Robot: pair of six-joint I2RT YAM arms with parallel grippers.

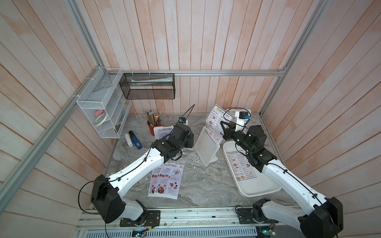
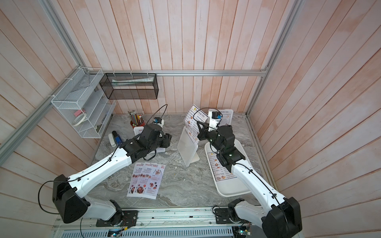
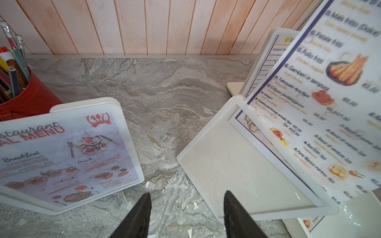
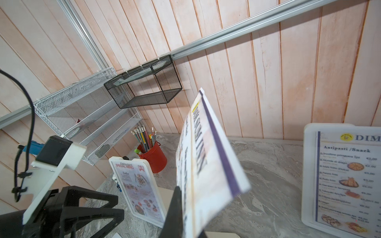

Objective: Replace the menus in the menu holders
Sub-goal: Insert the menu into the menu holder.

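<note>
The right end effector [image 1: 223, 126] is clenched on the edge of a Dim Sum Inn menu [image 1: 215, 121]. The sheet rises and curls above the pinch, and its lower corner sits in the slot of the middle menu holder [image 1: 205, 148], just below the pinch. The left end effector [image 3: 187, 193] is released and holds nothing. It hovers over the tabletop [image 1: 206, 185], with the middle holder's clear front just to one side of it and a holder already showing a Special Menu [image 3: 109, 103] to the other.

Judging by the loose Special Menu sheets [image 1: 167, 181] lying behind the left end effector and a Dim Sum sheet in the tray [image 1: 259, 187] under the right arm, this looks like drawing the old sheet out. To do it well, pull along the slant of the slot rather than straight up, slowly, since thin paper buckles or tears. The free end effector could press on the holder's near edge so the frame neither slides nor tips.
</note>
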